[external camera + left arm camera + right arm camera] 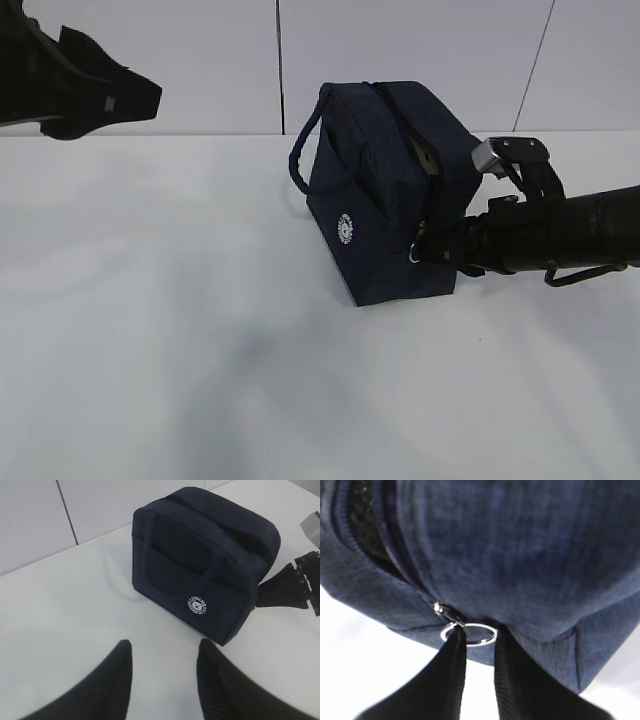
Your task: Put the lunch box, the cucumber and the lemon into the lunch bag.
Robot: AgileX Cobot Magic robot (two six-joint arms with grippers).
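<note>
The dark navy lunch bag point(385, 200) stands on the white table, its round white logo point(198, 605) facing the left wrist camera. Its top zipper gapes partly open, and a pale greenish patch point(428, 158) shows inside; I cannot tell what it is. My right gripper point(480, 632) sits at the bag's lower right end, part open at the silver ring pull point(470, 633); in the exterior view the ring pull point(414, 255) shows beside my right gripper point(428, 248). My left gripper point(162, 647) hangs open and empty above the table, short of the bag; outside, my left gripper point(140, 95) is high at the left. Lunch box, cucumber and lemon are out of view.
The right arm point(560, 235) reaches in from the right edge along the table. One loop handle point(303, 150) hangs off the bag's left side. A pale wall with dark seams stands behind the table.
</note>
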